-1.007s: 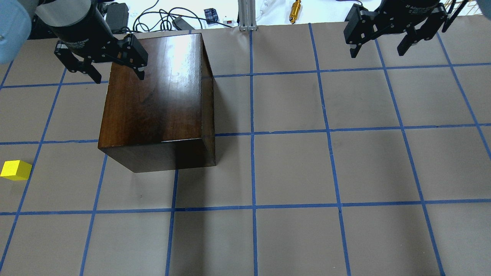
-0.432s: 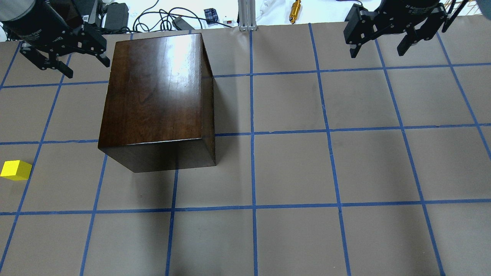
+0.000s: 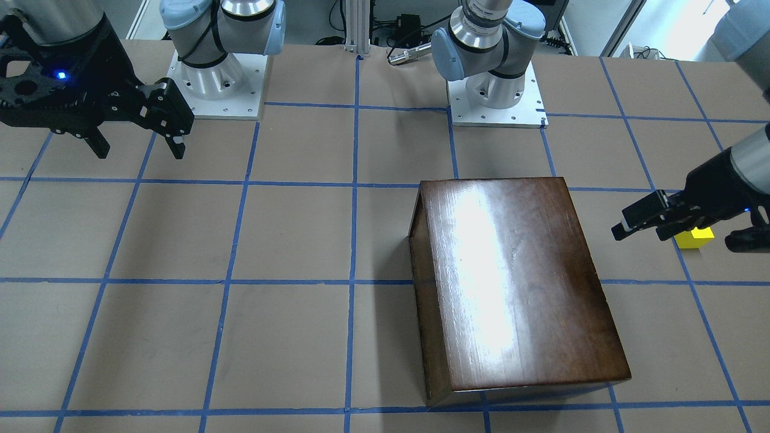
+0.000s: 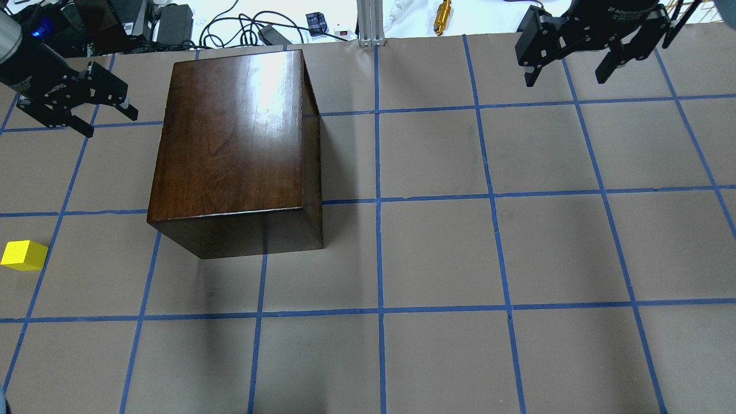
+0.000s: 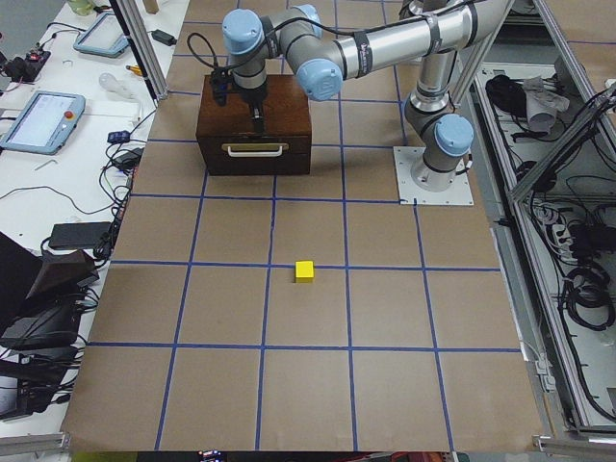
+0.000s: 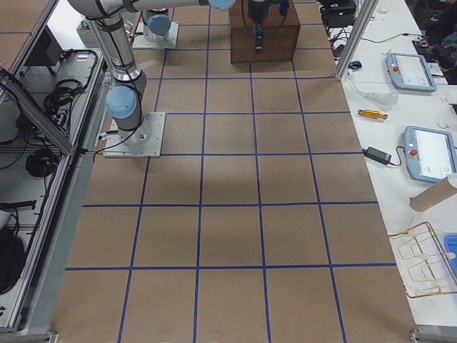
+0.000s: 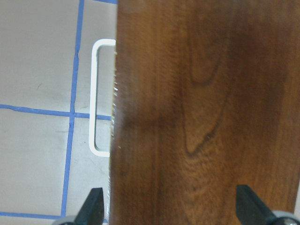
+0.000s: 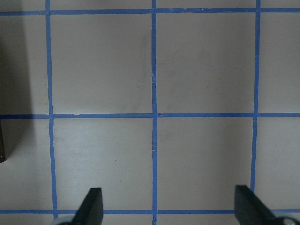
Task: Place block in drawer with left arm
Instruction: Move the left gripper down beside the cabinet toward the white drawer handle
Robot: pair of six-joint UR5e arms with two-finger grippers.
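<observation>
block (image 4: 23, 255): sits on the table (image 4: 437, 253) out at the robot's far left, well apart from the cabinet (image 4: 230, 138), off its handled face. untouched.

drawer (image 5: 255, 162): shut flush in the cabinet, white handle (image 7: 93, 98) on the face toward the table's left end, i.e. toward the block.

left gripper (image 4: 106, 119): hovers above the cabinet's handle-side top edge, fingers spread apart, nothing held. wrist view straight down on the cabinet top, handle just past the edge.

right gripper (image 4: 566, 77): up over the far right of the table, fingers apart too, empty, well away from everything.

key relation: from the left gripper, out toward the robot's left, a bit back toward the base, and down to table level. plain cube, so no long axis to align on. much nearer the left gripper than the right.

judgement: task barely started. with the drawer shut, probably needs a pull on the handle first, then the pick. main risk: nudging the cabinet during the pull.
</observation>
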